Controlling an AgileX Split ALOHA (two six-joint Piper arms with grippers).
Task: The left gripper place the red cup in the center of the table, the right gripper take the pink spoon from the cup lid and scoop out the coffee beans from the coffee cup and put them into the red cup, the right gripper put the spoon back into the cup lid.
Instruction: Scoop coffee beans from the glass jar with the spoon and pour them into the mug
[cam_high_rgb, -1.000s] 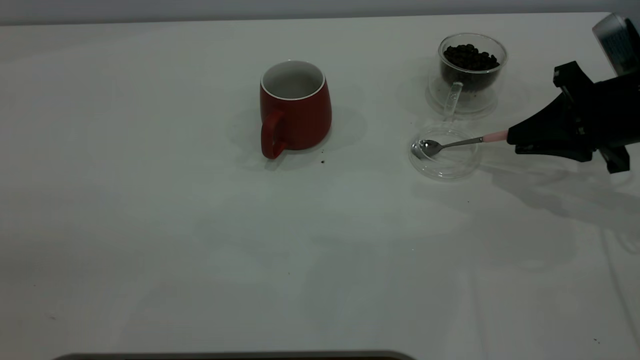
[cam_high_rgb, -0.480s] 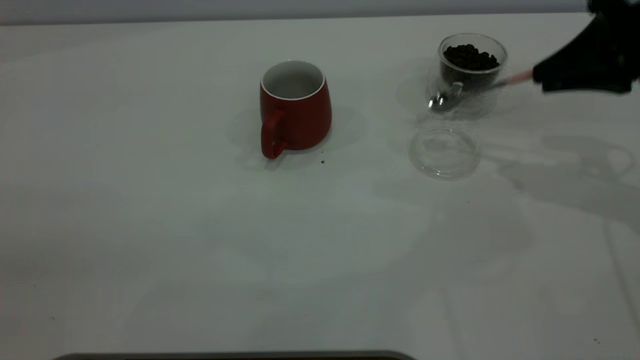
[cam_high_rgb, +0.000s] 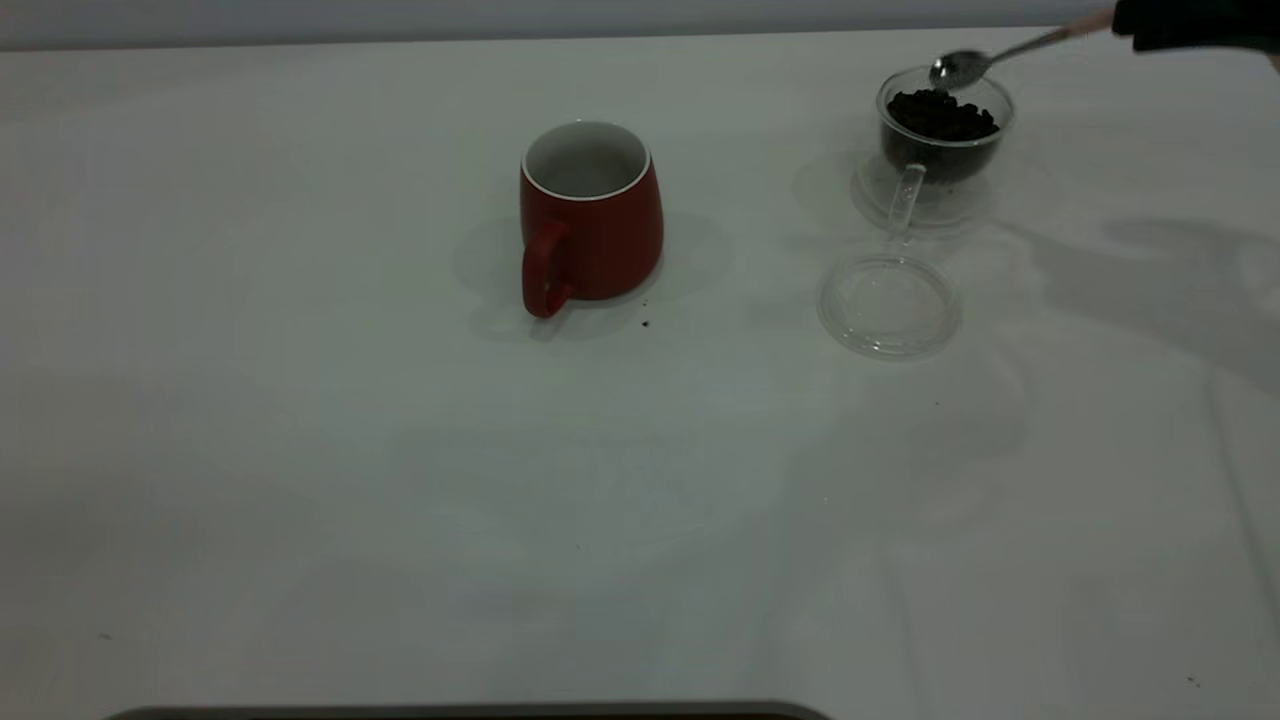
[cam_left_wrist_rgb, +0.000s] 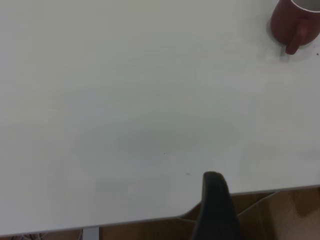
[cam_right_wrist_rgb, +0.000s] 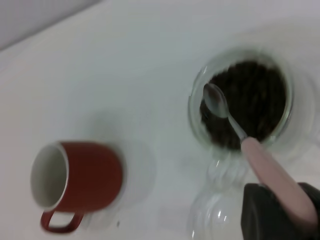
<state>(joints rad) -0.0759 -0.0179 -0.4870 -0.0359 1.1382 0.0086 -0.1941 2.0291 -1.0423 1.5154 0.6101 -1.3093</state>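
The red cup (cam_high_rgb: 590, 215) stands near the middle of the table (cam_high_rgb: 400, 480), handle toward the camera; it also shows in the right wrist view (cam_right_wrist_rgb: 75, 182) and the left wrist view (cam_left_wrist_rgb: 295, 22). The coffee cup (cam_high_rgb: 943, 130) with the coffee beans (cam_high_rgb: 940, 113) stands at the far right. My right gripper (cam_high_rgb: 1195, 22) is shut on the pink spoon (cam_high_rgb: 965, 65) and holds its metal bowl just above the beans (cam_right_wrist_rgb: 250, 102), spoon bowl (cam_right_wrist_rgb: 215, 100) empty. The cup lid (cam_high_rgb: 888, 305) lies empty in front of the coffee cup. My left gripper's fingertip (cam_left_wrist_rgb: 216, 210) hangs high above the table, away from the cup.
A few dark specks lie on the table, one by the red cup (cam_high_rgb: 645, 323). A dark strip (cam_high_rgb: 470, 711) runs along the near edge. Brown cardboard (cam_left_wrist_rgb: 295, 215) shows below the table edge in the left wrist view.
My right gripper has lifted the pink spoon out of the cup lid and carried it up and back, over the coffee cup. The lid is now empty. The red cup has not moved.
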